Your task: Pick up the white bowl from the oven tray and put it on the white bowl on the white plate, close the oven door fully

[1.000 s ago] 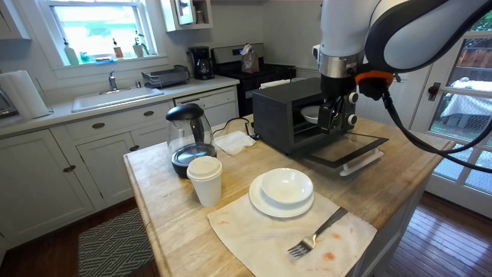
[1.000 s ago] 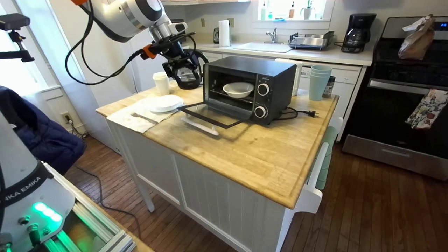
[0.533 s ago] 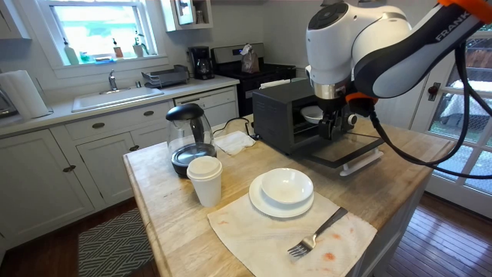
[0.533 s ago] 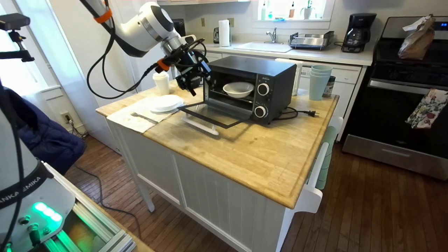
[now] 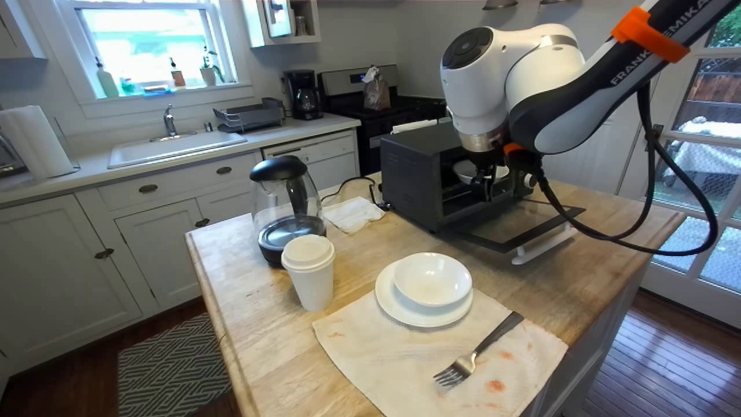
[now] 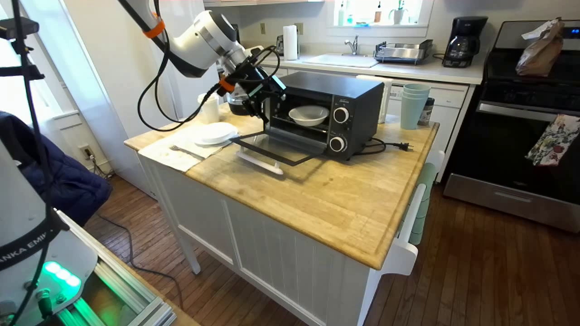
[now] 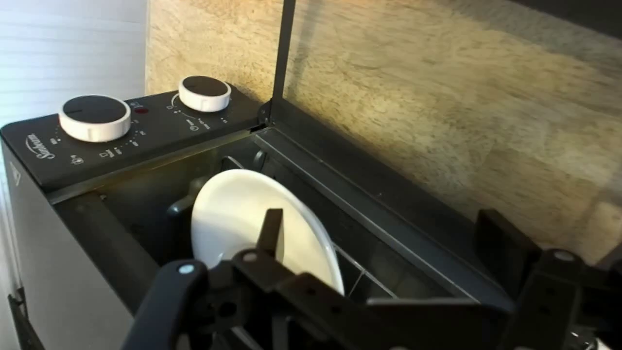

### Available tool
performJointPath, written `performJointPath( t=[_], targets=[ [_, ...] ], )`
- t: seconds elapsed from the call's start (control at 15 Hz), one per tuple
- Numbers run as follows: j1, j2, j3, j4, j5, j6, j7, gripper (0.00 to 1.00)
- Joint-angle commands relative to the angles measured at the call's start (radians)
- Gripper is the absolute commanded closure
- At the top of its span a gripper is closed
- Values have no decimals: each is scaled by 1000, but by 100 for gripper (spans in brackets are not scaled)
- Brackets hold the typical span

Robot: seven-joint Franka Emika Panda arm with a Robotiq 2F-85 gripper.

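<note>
At the oven [image 5: 422,174], I see gripper [image 7: 384,228] empty, jaws spread, prob. tilted to take white bowl [image 6: 308,116], w/ oven door [image 6: 277,147] down, presum. for access.

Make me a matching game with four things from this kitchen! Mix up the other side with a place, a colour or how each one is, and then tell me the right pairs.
Things:
1. gripper
2. oven door
3. white plate
4. stacked cups

Clues:
A. pale blue-green
B. underneath a white bowl
C. jaws wide apart
D. folded down, letting you see inside

Right pairs: 1-C, 2-D, 3-B, 4-A
</note>
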Motion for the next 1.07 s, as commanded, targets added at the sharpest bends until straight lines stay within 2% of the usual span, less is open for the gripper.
performJointPath(
  t=[0.0,0.33,0.47,0.53,0.67,0.8,0.87,1.0],
  targets=[
    [24,67,-21,82,-86,-33,34,0],
    [24,118,-24,130,-192,-55,47,0],
    [20,133,-22,140,-214,-58,47,15],
    [17,139,-21,145,-223,-60,46,28],
    [15,150,-20,154,-234,-64,45,38],
    [14,155,-20,158,-249,-67,47,44],
    [14,157,-19,161,-257,-68,48,41],
    [13,162,-18,167,-269,-67,51,44]
  ],
)
